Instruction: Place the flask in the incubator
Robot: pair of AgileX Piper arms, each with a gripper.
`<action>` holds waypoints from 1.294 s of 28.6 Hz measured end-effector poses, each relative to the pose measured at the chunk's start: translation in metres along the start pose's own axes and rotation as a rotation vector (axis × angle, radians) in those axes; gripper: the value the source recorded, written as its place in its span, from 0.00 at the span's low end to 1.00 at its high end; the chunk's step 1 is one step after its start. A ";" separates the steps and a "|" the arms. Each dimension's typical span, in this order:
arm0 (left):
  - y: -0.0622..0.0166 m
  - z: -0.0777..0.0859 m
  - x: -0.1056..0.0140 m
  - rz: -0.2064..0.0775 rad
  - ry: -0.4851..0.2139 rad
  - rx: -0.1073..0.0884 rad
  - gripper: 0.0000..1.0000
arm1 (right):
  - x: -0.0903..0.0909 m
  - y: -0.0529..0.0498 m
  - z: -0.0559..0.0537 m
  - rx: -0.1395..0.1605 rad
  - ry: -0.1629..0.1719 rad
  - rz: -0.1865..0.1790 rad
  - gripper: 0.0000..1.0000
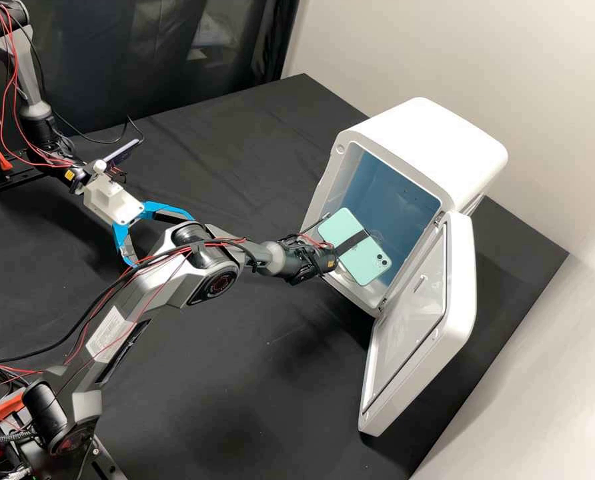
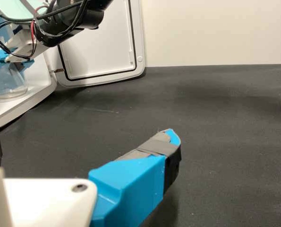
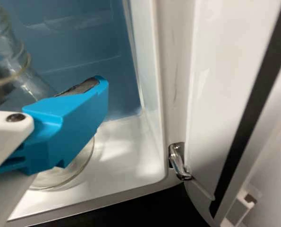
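A clear glass flask stands upright on the white floor of the incubator, near the front of its blue chamber. In the left wrist view the flask sits just inside the opening. My right gripper is inside the chamber, close against the flask's shoulder. The incubator door hangs wide open. My left gripper hovers over the bench well away from the incubator, open and holding nothing.
A mint-green phone strapped to the right wrist covers the chamber opening in the high view. The door hinge is close beside the right gripper. Black bench lies bare around the incubator; a wall stands behind it.
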 end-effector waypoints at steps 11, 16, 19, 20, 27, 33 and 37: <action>0.0000 0.000 0.000 0.000 0.000 0.000 1.00 | 0.000 0.005 0.003 0.003 -0.006 0.009 1.00; 0.0000 0.000 0.000 0.000 0.000 0.000 1.00 | 0.000 0.006 0.004 0.005 -0.008 0.012 1.00; 0.0016 0.000 0.000 0.006 -0.001 0.001 1.00 | 0.000 0.006 0.004 0.005 -0.008 0.012 1.00; 0.0018 0.000 0.000 0.007 -0.001 0.001 1.00 | 0.000 0.006 0.004 0.002 -0.008 0.012 1.00; 0.0032 0.001 -0.001 0.012 -0.002 0.002 1.00 | -0.002 0.002 0.009 -0.018 -0.015 -0.002 1.00; 0.0032 0.001 -0.001 0.012 -0.002 0.002 1.00 | -0.020 -0.004 0.020 -0.005 -0.041 -0.025 1.00; 0.0032 0.001 -0.001 0.012 -0.002 0.002 1.00 | -0.040 -0.002 0.019 -0.006 -0.001 0.010 1.00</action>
